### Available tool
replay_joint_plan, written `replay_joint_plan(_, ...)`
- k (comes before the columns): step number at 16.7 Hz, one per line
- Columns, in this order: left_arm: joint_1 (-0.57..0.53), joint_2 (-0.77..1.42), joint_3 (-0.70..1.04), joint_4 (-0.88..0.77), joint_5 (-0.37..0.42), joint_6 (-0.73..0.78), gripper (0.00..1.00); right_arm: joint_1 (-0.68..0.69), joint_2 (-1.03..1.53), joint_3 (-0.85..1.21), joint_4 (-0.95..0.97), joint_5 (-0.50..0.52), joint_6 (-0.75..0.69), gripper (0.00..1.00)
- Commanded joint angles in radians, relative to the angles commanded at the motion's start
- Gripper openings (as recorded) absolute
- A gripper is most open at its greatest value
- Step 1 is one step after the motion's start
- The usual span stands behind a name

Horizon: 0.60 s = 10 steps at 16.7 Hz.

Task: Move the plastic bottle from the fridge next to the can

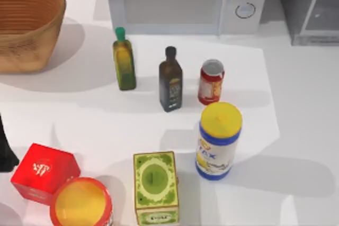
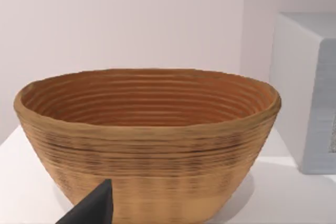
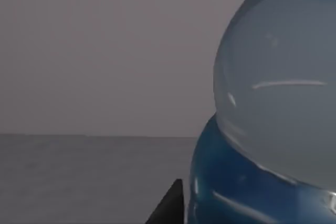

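Your right tool's finger (image 3: 169, 205) sits tight beside the bottle (image 3: 273, 108) in the fridge (image 1: 310, 9); grip unclear. Pull early and it tips.

Top view was bright and evenly lit. The white table (image 1: 296, 130) came close to washing out, and edges were slightly soft throughout. Soft-edged shadows fell to the right of the can (image 1: 211, 82), the white canister (image 1: 218, 141) and the dark glass bottle (image 1: 170, 79), so light came from the left. The basket (image 1: 26, 25) cast a broad grey shadow.

Left wrist view: diffuse, pale, no glare.

Right wrist view: dim grey interior. The plastic bottle (image 3: 273, 119) sat very close, blurred, with thin streak highlights on its curved surface.
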Motion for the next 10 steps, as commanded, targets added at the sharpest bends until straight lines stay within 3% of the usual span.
replay_joint_plan(10, 0.0, 0.0, 0.0, 0.0, 0.0, 0.0, 1.0, 0.0, -0.117, 0.026, -0.144, -0.002, 0.001, 0.0)
